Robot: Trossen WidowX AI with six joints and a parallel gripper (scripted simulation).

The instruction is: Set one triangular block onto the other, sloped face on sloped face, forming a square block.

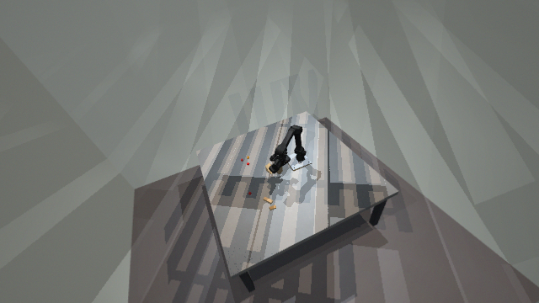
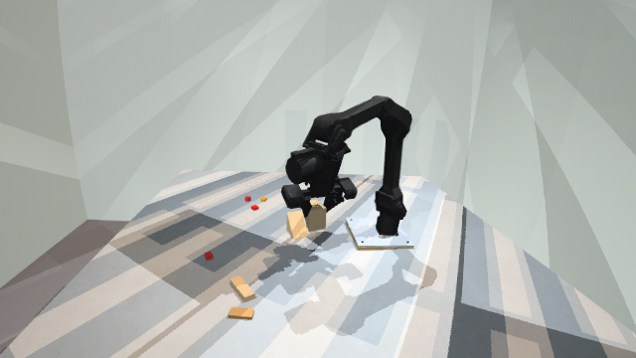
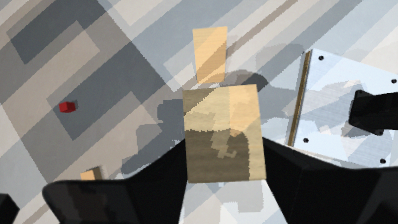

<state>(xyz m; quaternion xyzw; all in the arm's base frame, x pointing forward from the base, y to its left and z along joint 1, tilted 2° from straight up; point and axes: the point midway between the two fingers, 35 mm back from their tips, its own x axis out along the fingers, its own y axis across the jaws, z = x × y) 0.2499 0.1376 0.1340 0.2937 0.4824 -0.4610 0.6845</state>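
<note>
My gripper point(image 2: 318, 206) point(image 3: 220, 140) is shut on a triangular block point(image 2: 316, 218) point(image 3: 224, 135), pale wood, held above the table. In the wrist view a broad rectangular face of it shows; which way its sloped face points is hard to tell. The other triangular block point(image 2: 297, 225) point(image 3: 210, 55) stands on the table beside the held block, left of it in the exterior view and beyond it in the wrist view. The two appear apart. In the top view the hand hides most of the held block.
Two small tan blocks point(image 2: 241, 288) point(image 2: 240, 313) lie toward the front. A red cube point(image 2: 209, 256) point(image 3: 67, 107) lies to the left. Two red pieces point(image 2: 247, 198) point(image 2: 254, 207) and an orange one point(image 2: 263, 199) lie farther back. The arm's base plate point(image 2: 380, 243) point(image 3: 325, 75) is right of the blocks.
</note>
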